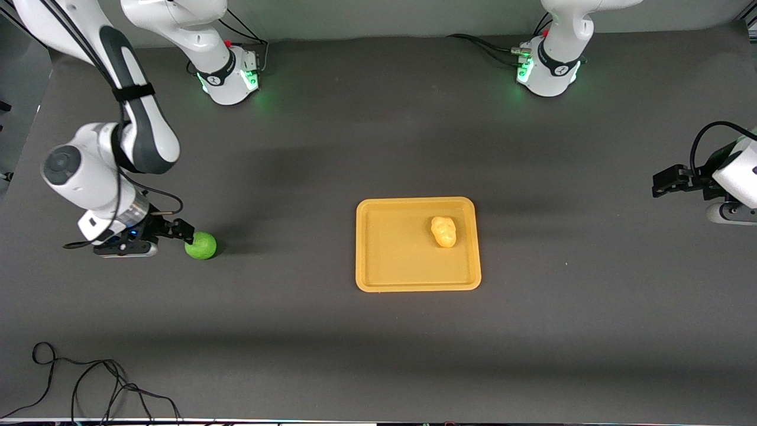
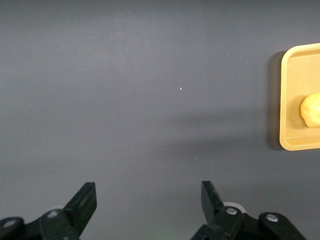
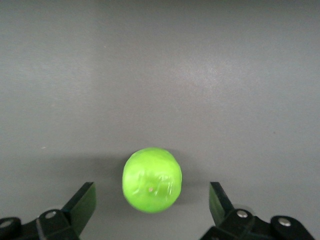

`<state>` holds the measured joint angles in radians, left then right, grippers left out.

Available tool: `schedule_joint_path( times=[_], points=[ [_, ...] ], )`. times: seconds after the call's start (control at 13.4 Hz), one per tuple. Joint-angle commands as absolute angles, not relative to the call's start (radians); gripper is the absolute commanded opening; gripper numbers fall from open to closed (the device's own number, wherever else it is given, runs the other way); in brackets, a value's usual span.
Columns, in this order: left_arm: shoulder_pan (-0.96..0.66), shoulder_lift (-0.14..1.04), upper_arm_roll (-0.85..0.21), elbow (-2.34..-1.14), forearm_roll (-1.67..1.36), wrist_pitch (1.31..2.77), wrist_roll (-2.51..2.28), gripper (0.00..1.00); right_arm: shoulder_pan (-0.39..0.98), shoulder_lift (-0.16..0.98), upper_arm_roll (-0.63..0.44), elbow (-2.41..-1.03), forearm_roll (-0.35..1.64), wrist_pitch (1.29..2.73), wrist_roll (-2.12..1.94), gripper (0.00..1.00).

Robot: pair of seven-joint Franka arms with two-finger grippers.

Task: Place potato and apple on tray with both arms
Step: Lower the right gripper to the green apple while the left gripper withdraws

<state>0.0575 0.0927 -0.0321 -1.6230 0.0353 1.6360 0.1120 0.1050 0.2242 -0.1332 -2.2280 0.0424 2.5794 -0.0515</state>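
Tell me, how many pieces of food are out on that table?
2. The potato lies in the tray, toward the left arm's end of it. The apple sits on the table toward the right arm's end, just ahead of the right hand, whose fingers are open. Nothing seems hidden.

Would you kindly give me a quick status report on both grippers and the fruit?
Right gripper open, coming down toward apple on table. Left gripper open, empty, waiting at its table end. Potato on tray. Nothing in the way.

White arms (image 1: 142,118), grey joints, black cables, green-lit bases.
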Motion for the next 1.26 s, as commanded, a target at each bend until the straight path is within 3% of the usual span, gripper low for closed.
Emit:
schedule_joint_path(
  times=[0.0,0.74,0.82,0.89,0.97,1.04,1.19],
  points=[
    [0.072,0.077,-0.041,-1.612,-0.001,1.609,0.13,0.94,0.109,0.297,-0.133,-2.233,0.071,2.67,-0.041,1.0],
    [0.078,0.049,-0.049,-1.585,-0.005,1.571,0.1,0.92,0.109,0.396,-0.126,-2.229,0.091,2.678,-0.052,1.0],
    [0.08,0.049,-0.049,-1.585,-0.005,1.571,0.098,0.91,0.11,0.397,-0.126,-2.229,0.091,2.678,-0.052,0.95],
    [0.078,0.049,-0.049,-1.585,-0.005,1.569,0.097,0.9,0.115,0.399,-0.126,-2.229,0.091,2.677,-0.052,0.8],
    [0.078,0.049,-0.051,-1.583,-0.005,1.569,0.095,0.9,0.12,0.397,-0.126,-2.227,0.091,2.671,-0.054,0.51],
    [0.078,0.049,-0.051,-1.583,-0.005,1.569,0.097,0.9,0.121,0.387,-0.126,-2.226,0.091,2.665,-0.057,0.34],
    [0.081,0.049,-0.049,-1.582,-0.003,1.565,0.101,0.93,0.123,0.324,-0.126,-2.217,0.087,2.614,-0.06,0.32]
  ],
)
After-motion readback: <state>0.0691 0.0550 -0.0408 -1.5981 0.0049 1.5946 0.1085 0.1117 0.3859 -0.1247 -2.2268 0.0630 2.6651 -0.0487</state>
